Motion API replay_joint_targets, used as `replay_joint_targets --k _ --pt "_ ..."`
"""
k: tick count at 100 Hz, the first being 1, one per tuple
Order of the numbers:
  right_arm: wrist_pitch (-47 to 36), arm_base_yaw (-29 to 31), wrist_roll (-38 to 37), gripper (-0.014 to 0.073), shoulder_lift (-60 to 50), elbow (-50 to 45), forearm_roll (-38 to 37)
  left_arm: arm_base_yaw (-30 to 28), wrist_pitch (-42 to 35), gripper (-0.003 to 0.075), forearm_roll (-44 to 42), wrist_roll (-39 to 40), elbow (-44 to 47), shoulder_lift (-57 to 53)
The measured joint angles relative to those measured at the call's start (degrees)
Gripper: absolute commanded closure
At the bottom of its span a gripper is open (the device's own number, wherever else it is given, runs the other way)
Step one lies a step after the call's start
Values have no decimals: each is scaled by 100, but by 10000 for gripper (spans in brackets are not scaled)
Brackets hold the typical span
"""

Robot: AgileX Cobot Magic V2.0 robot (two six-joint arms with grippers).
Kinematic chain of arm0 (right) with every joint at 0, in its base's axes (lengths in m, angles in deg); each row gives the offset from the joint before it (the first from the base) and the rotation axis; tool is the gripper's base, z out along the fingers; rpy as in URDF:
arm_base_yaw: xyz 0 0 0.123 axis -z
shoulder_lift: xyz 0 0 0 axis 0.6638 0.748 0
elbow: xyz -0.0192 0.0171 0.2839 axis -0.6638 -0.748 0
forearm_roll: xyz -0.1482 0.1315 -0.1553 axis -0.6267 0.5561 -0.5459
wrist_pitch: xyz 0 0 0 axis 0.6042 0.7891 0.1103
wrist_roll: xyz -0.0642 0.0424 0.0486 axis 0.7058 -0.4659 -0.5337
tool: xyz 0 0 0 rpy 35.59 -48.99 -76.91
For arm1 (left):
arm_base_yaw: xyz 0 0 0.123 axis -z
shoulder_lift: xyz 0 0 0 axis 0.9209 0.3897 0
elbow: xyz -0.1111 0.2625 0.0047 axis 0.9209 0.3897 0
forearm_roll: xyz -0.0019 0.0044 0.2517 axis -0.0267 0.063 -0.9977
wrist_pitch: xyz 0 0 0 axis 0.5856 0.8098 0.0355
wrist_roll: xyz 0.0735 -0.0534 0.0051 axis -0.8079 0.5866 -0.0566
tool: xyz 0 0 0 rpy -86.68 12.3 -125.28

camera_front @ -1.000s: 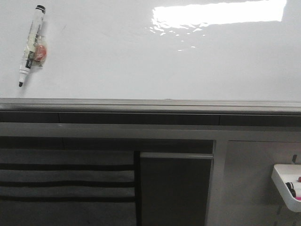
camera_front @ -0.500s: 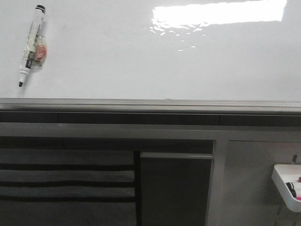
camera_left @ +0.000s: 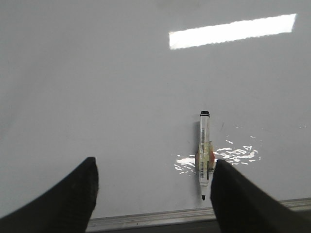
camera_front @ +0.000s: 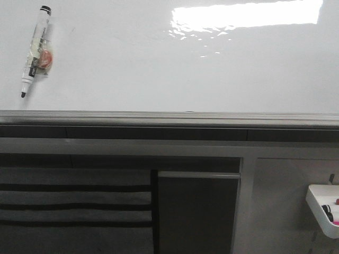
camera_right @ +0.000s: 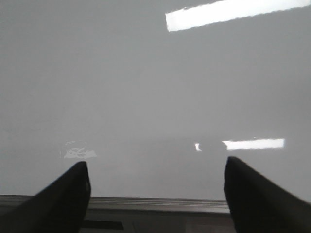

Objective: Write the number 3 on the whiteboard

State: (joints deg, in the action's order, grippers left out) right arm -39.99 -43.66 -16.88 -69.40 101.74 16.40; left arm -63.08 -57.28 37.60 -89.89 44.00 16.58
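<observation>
The whiteboard is glossy white with a grey edge rail and a bright light patch. No number 3 shows on it. A white marker with a black cap end and bare black tip lies at its left, an orange bit taped to its side. In the left wrist view the marker lies just inside the right finger of my open left gripper, apart from both fingers. My right gripper is open and empty over bare board near the rail. Neither gripper shows in the front view.
Below the rail stand grey cabinet panels and a dark slatted panel. A white tray with markers hangs at the lower right.
</observation>
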Motion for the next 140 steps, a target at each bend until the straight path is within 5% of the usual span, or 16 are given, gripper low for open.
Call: replay_joint_targets --k 60,83,114,140 --pt "62 0 0 64 0 0 0 0 34 381 61 0 0 36" --pt "868 0 33 64 406 348 54 253 408 426 109 -318 -111 591" --pt "1674 0 2050 64 1598 860 1823 942 185 486 85 -355 -297 2446" --pt "1682 0 2356 64 1829 860 2258 965 -978 501 395 -364 -321 4120"
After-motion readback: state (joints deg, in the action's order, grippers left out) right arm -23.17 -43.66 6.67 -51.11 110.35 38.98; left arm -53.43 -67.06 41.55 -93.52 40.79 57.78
